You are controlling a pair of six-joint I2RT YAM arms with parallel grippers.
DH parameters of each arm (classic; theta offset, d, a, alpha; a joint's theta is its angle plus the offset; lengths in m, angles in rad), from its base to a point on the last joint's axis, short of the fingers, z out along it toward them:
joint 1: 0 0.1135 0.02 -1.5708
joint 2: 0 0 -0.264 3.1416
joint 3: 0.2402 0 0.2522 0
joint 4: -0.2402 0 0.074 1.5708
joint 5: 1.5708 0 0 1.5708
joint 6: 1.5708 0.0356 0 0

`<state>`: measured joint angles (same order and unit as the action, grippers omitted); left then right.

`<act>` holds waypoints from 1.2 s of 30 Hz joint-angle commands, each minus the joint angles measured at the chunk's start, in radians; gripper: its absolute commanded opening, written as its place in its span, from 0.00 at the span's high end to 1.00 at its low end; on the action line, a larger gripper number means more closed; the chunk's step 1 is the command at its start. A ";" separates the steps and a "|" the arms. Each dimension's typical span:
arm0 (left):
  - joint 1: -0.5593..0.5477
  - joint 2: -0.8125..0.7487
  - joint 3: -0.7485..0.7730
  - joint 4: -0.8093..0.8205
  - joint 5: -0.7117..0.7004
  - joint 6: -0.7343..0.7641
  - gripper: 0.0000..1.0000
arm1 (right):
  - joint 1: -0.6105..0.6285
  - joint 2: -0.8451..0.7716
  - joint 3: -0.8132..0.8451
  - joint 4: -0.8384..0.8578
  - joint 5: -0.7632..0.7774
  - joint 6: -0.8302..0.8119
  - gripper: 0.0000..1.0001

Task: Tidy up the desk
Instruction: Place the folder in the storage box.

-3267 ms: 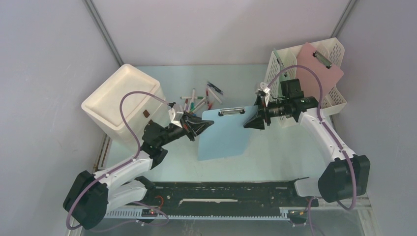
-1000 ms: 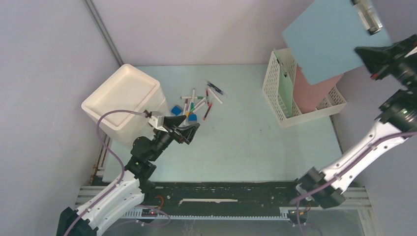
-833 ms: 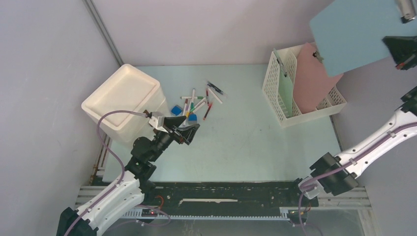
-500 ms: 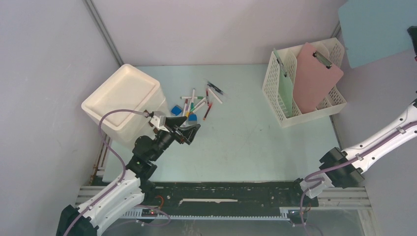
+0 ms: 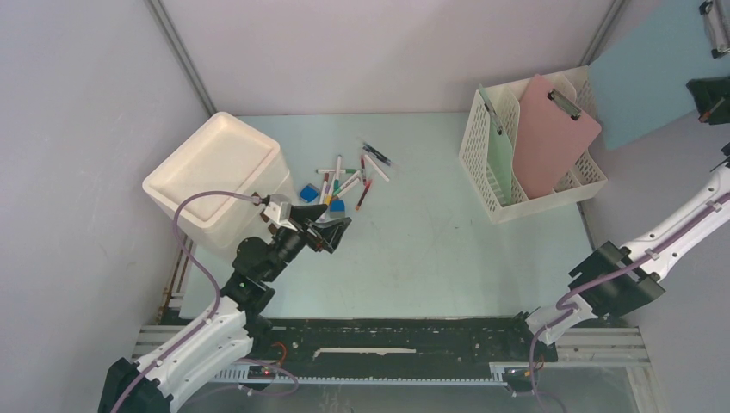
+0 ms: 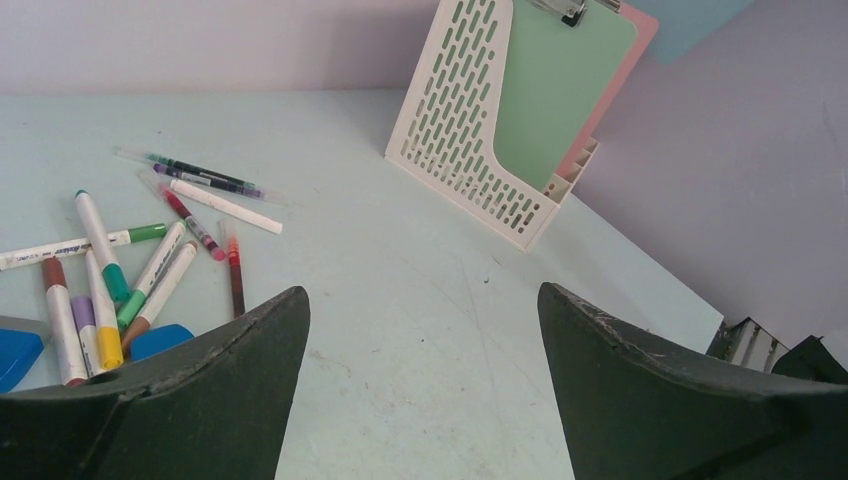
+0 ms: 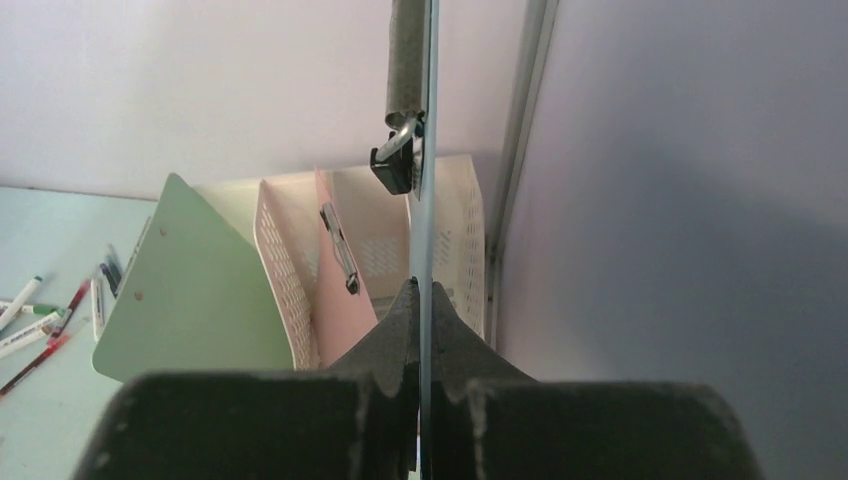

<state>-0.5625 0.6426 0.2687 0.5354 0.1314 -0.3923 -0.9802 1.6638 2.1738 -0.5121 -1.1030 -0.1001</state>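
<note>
Right tool (image 7: 420, 300) (jaws tight) on blue clipboard (image 5: 641, 86)

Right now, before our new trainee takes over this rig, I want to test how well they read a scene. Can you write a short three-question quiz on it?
1. True or false: the right gripper is shut on the blue clipboard, held up off the desk.
2. How many clipboards stand in the white file rack? A one; B two; C three.
3. Fill in: the left gripper, hovering near the markers, is ____.
Key: 1 true; 2 B, the green clipboard and the pink clipboard; 3 open.
</note>
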 commanded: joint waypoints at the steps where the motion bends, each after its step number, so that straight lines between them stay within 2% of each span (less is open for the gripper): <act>1: 0.005 -0.014 0.025 0.018 -0.022 0.011 0.09 | 0.030 0.002 -0.009 -0.057 0.034 -0.146 1.00; 7: 0.004 0.000 0.013 0.045 -0.018 0.013 0.09 | 0.103 0.014 -0.071 -0.187 0.083 -0.312 1.00; 15: 0.004 0.035 -0.009 0.095 -0.007 0.014 0.09 | 0.136 0.021 -0.127 -0.236 0.041 -0.359 1.00; 21: 0.004 0.073 -0.011 0.112 0.003 0.027 0.09 | 0.195 0.041 -0.138 -0.328 0.093 -0.450 1.00; 36: 0.008 0.064 -0.022 0.111 -0.002 0.036 0.09 | 0.303 0.111 -0.147 -0.273 0.136 -0.427 1.00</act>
<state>-0.5613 0.7174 0.2543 0.6071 0.1307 -0.3870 -0.7197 1.7592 2.0220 -0.8177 -0.9298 -0.5449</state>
